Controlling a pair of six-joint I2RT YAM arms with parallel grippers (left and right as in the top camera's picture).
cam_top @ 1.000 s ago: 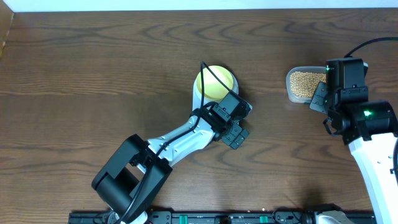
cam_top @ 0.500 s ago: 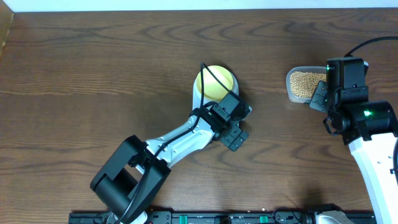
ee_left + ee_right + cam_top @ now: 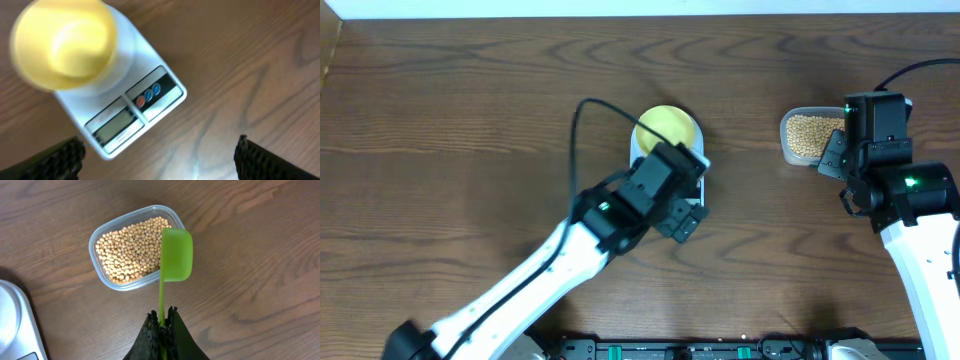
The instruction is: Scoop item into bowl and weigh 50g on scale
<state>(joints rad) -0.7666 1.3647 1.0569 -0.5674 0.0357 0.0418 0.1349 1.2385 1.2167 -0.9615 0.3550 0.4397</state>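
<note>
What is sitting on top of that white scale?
A pale yellow bowl stands on the scale and looks empty, though blurred. It hides the scale's top beneath it; the display and buttons show.

left arm (image 3: pixel 540 265): stretched out long, runs diagonal from bottom edge up toward middle of table, white link, black wrist block at end. bit blurry from overhead.
left gripper (image 3: pixel 160 159): fingers spread wide, one at each bottom corner of wrist cam, nothing between them.
right arm (image 3: pixel 920 270): comes up along right side, green light lit on wrist.
right gripper (image 3: pixel 163 315): fingers pinched tight on thin handle of green scoop (image 3: pixel 176 255).
</note>
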